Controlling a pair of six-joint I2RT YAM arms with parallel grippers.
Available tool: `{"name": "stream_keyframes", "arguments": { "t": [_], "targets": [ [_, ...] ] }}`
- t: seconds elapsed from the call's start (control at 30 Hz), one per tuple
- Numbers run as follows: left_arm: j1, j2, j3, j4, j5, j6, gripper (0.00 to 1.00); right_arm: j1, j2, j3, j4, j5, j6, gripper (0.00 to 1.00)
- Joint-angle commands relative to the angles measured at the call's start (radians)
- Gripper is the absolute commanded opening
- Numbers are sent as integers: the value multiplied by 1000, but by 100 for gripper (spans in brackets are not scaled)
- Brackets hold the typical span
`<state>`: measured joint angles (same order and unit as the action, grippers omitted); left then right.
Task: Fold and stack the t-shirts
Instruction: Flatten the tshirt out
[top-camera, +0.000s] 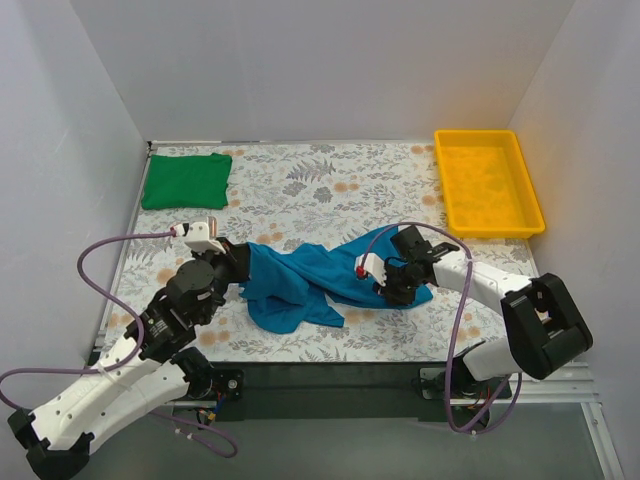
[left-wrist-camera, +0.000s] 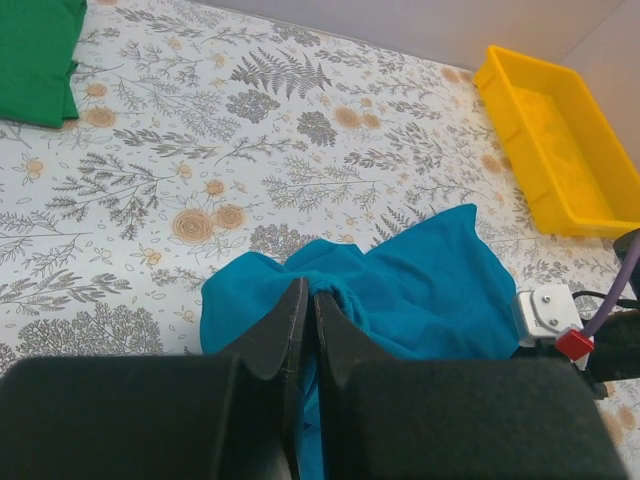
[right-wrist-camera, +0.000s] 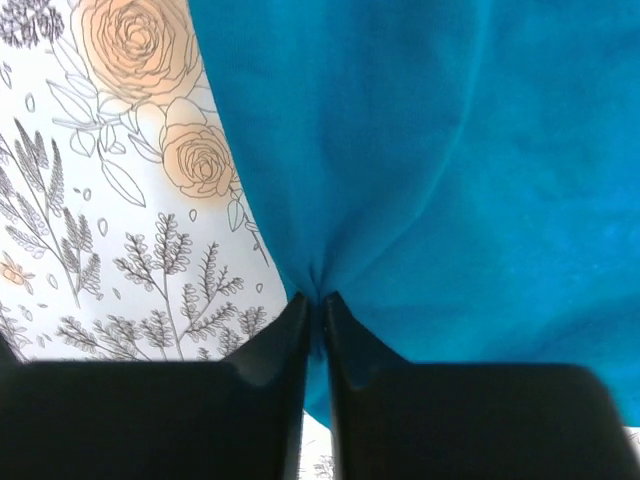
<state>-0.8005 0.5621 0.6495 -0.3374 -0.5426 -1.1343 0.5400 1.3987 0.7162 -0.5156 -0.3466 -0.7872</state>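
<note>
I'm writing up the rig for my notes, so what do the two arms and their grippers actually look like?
Both arms have white link shells with black joints. A purple cable loops along the left arm and another along the right. Near each wrist sits a small white camera block with a red tip. The left gripper and right gripper have matte black tapered fingers.

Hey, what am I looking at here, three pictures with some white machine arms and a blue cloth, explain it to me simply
These are two robot arms bolted at a table's near edge. One picture looks down from above; the other two come from cameras on each wrist, so the black shapes at the bottom are that arm's own fingers. On the flowered tablecloth lie a crumpled teal-blue t-shirt, a folded green t-shirt and an empty yellow tray. The left pincer and the right pincer each pinch an edge of the teal-blue shirt.
</note>
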Motion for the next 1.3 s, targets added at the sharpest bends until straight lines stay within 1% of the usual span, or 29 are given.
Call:
{"name": "stream_keyframes", "arguments": {
  "t": [0.0, 0.03, 0.1, 0.13, 0.17, 0.3, 0.4, 0.43, 0.5, 0.57, 0.6, 0.63, 0.67, 0.7, 0.77, 0.83, 0.87, 0.9, 0.93, 1.0, 1.03, 1.07, 1.1, 1.13, 1.27],
  "targets": [
    [6, -22, 41, -6, -34, -7, 0, 5, -10, 49, -7, 15, 29, 12],
    [6, -28, 54, -15, -39, -7, 0, 2, -21, 86, -26, 9, 28, 2],
    [6, -44, 73, -23, -43, 2, 0, -6, -71, 127, -92, -9, 0, 1],
    [6, -62, 94, -28, -48, 5, 0, -14, -93, 184, -118, -20, -19, 1],
    [6, -76, 104, -25, -51, 10, 0, -17, -115, 212, -189, -35, -41, 1],
    [6, -149, 142, 12, -72, 42, 0, -23, -254, 363, -332, -101, -139, 1],
    [6, -197, 164, 58, -68, 60, 0, -34, -286, 482, -406, -123, -153, 1],
    [6, -208, 171, 79, -60, 68, 0, -60, -288, 511, -446, -135, -158, 1],
    [6, -208, 202, 97, -27, 90, 0, -77, -303, 580, -472, -150, -162, 1],
    [6, -200, 231, 112, 21, 123, 0, -120, -314, 632, -494, -172, -167, 1],
    [6, -199, 263, 118, 38, 136, 0, -156, -323, 702, -503, -210, -167, 1],
    [6, -189, 280, 123, 50, 145, 0, -175, -326, 736, -530, -233, -175, 1],
    [6, -185, 295, 127, 64, 168, 0, -195, -328, 776, -546, -291, -185, 1],
    [6, -180, 329, 141, 102, 176, 0, -233, -334, 840, -569, -319, -196, 1],
    [6, -176, 358, 156, 148, 191, 0, -274, -339, 902, -615, -374, -224, 1],
    [6, -166, 396, 176, 222, 200, 0, -333, -354, 965, -642, -474, -244, 1],
    [6, -165, 409, 182, 246, 200, 0, -351, -362, 979, -687, -520, -257, 1],
    [6, -156, 420, 182, 269, 200, 0, -394, -378, 994, -713, -611, -303, 1],
    [6, -151, 439, 195, 327, 197, 0, -417, -388, 1018, -740, -649, -326, 1],
    [6, -137, 456, 212, 386, 191, 0, -480, -417, 1048, -802, -722, -381, 1],
    [6, -130, 472, 216, 432, 188, 0, -500, -426, 1069, -802, -742, -379, 1],
    [6, -123, 486, 216, 455, 183, 0, -518, -441, 1078, -801, -784, -374, 1],
    [6, -111, 495, 216, 476, 182, 0, -560, -448, 1089, -804, -802, -365, 1],
    [6, -105, 504, 219, 509, 177, 0, -575, -451, 1104, -804, -818, -359, 1],
    [6, -97, 544, 221, 524, 154, 0, -647, -466, 1204, -802, -899, -337, 1]
  ]
}}
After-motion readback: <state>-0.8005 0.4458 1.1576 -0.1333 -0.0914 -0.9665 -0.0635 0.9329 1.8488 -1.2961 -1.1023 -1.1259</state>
